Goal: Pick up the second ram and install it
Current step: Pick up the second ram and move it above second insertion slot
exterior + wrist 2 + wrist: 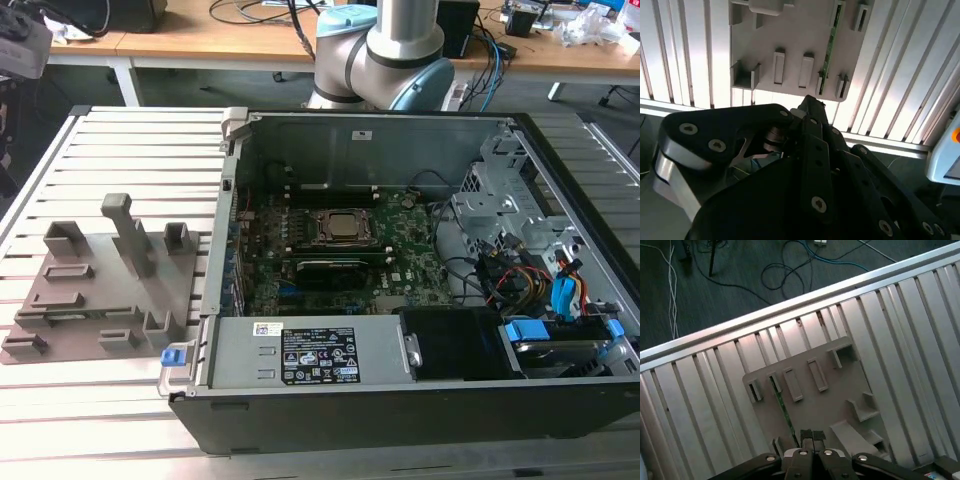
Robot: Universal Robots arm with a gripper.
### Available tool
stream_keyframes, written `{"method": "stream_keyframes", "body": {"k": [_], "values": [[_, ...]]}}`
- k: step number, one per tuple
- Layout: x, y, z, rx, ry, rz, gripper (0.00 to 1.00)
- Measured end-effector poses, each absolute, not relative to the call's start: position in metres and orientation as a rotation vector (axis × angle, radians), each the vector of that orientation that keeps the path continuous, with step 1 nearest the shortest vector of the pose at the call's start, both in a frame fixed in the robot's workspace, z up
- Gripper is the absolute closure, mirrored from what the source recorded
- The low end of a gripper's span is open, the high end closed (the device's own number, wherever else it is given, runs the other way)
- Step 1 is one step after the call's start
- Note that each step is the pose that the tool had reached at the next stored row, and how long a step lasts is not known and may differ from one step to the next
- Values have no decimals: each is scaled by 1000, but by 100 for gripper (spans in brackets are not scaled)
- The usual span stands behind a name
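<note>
From my station, I judge the job barely begun: the second ram [783,411] has not been picked up. In the first wrist view it stands on its long edge in a slot of the grey holder tray [832,402], a thin green strip running between two small upright posts. The second wrist view shows the same strip [829,49] near one side of the tray, with the other slots beside it bare.

The gripper [811,434] hangs above the tray with its two dark pads pressed together and nothing between them. It sits just beside one end of the ram, a little off its line, and I see no contact with the board. So I count the grasp as not made and the lift as not started.

The tray lies on the slatted metal tabletop [715,405], beside the open computer case [360,122] in the exterior view. Inside the case the motherboard [412,250] is exposed, with the CPU socket [342,227] at its middle. Just below the socket runs a long dark strip [335,270] where I take the memory slots to be. One module may already be seated there, but from this angle I cannot make that out for certain.

As I read it, everything that belongs to this ram is left to do: gripping it, carrying it across to the case and seating it in a slot.
</note>
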State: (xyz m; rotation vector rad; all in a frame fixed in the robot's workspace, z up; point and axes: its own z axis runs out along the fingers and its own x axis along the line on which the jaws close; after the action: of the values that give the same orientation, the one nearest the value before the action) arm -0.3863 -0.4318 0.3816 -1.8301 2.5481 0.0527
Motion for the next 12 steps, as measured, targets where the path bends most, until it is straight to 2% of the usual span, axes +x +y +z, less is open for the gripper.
{"method": "stream_keyframes", "body": {"k": [12], "values": [[-386,-432,382,-2068,2364,53,90]]}}
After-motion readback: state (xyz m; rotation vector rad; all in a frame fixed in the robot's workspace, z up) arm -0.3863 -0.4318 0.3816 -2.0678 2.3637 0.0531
